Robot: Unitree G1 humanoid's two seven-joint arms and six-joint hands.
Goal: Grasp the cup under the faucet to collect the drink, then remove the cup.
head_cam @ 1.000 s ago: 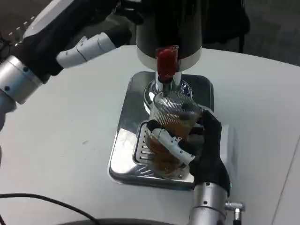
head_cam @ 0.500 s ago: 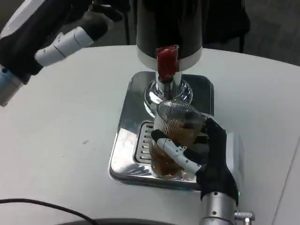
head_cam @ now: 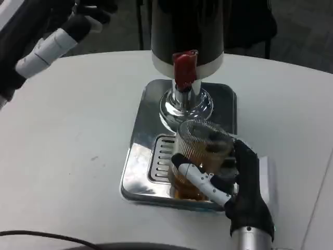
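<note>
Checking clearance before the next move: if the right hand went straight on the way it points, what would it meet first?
Holding the cup, the right hand points up the picture; it would probably meet the dispenser's chrome pedestal below the red tap first. Depth is uncertain.

No text, label, brand, number or sign can be read anywhere in the head view. The dark dispenser body [head_cam: 187, 26], its red tap handle [head_cam: 184, 70], the polished drip tray [head_cam: 143, 156], the ribbed clear cup [head_cam: 200, 148] and the white counter [head_cam: 67, 156] all show plain surfaces with no legible markings.
</note>
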